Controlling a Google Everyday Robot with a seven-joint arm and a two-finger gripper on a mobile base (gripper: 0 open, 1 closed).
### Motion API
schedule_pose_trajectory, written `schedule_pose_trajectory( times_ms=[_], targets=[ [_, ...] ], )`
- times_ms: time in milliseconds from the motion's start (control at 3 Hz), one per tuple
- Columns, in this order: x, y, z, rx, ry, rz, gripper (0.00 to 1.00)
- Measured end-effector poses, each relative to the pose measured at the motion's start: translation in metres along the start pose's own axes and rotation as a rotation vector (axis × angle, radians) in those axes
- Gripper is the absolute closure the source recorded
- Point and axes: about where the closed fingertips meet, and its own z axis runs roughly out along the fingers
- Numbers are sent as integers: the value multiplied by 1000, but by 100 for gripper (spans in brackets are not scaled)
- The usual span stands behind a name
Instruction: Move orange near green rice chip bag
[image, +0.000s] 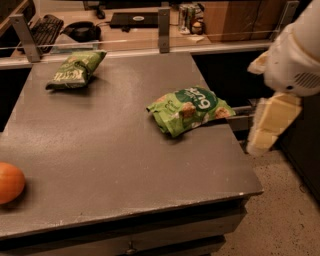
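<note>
Camera view, one grey surface (110, 150):
- Orange (9, 182): at the surface's left edge, towards the front, partly cut off by the frame
- Green rice chip bag (187, 110): lying flat by the right edge, well apart from the orange
- Olive bag (75, 70): back left corner
- Pincer (261, 142): cream-coloured, hanging off the right side of the surface, just beyond the green rice chip bag; how far open cannot be told
</note>
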Motion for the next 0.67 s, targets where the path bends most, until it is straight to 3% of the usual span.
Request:
schedule_pose_trajectory(
  times_ms=[667],
  targets=[
    [-142, 13, 36, -29, -164, -147, 0]
  ],
)
